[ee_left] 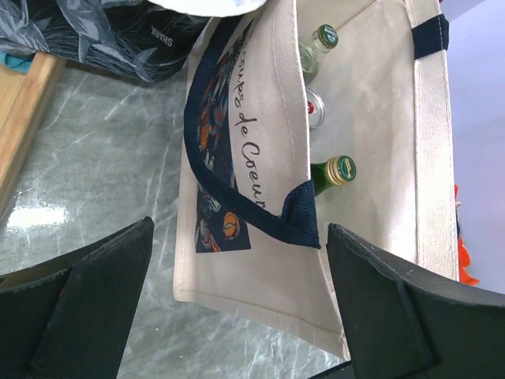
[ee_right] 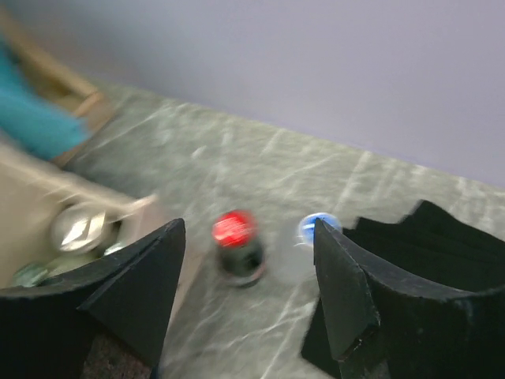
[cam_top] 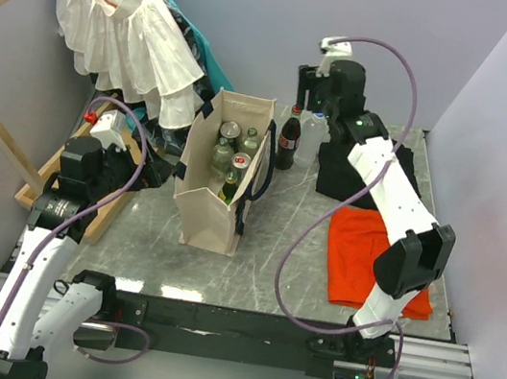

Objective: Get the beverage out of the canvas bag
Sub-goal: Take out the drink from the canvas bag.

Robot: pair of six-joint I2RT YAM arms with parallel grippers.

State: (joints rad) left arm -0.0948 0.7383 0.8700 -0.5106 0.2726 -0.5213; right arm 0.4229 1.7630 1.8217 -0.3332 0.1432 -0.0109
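Observation:
The cream canvas bag with navy handles stands upright at mid table, with several bottles and cans inside. In the left wrist view the bag shows a green bottle with a gold cap, a can top and a clear bottle. A cola bottle with a red cap and a clear bottle with a blue cap stand on the table right of the bag. My left gripper is open and empty, left of the bag. My right gripper is open and empty above the cola bottle, and this view is blurred.
A white ruffled garment hangs on a wooden rail at the back left, over a wooden base. A black cloth and a red cloth lie on the right. Walls close in on both sides.

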